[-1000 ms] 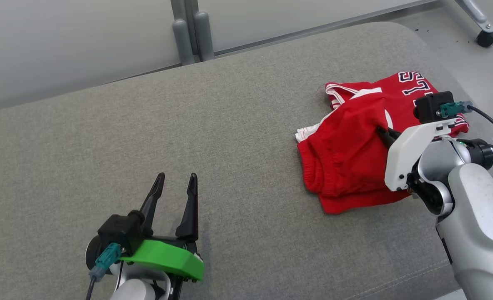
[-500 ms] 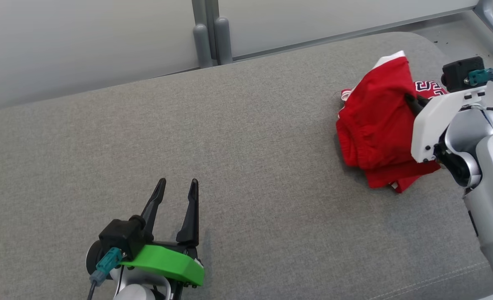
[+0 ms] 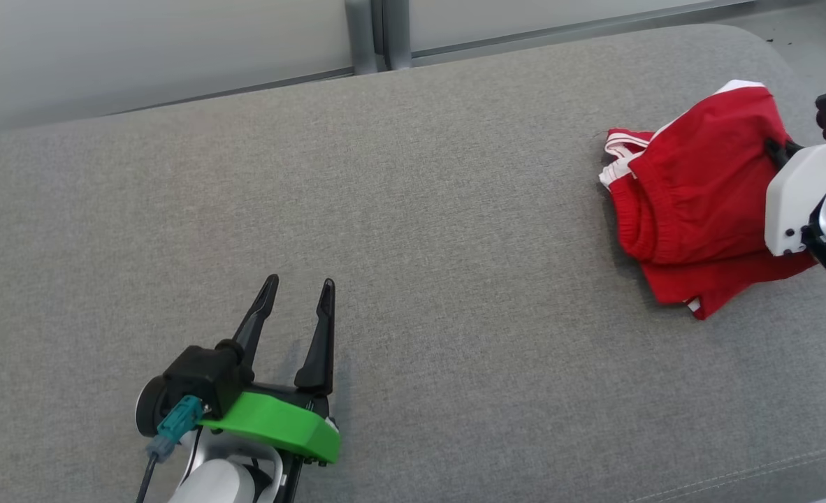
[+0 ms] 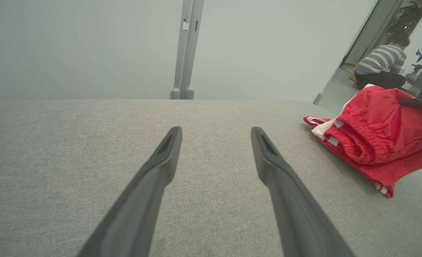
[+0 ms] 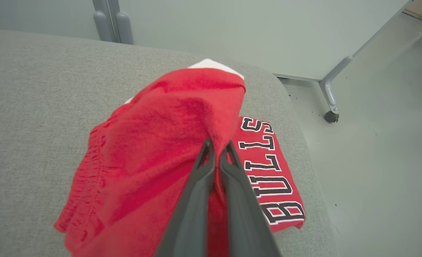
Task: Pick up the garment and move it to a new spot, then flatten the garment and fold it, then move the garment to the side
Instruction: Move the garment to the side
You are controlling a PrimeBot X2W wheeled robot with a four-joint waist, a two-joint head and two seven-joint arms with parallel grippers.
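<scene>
Right gripper (image 5: 216, 146), clamped on a fold of the red shorts (image 3: 692, 202) at the grey cushion's (image 3: 413, 209) far right end, should lift high enough for trailing cloth to clear.

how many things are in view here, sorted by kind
red garment: 1
robot hands, left hand and right hand: 2
grey cushion: 1
person in the background: 1
total: 5
</scene>
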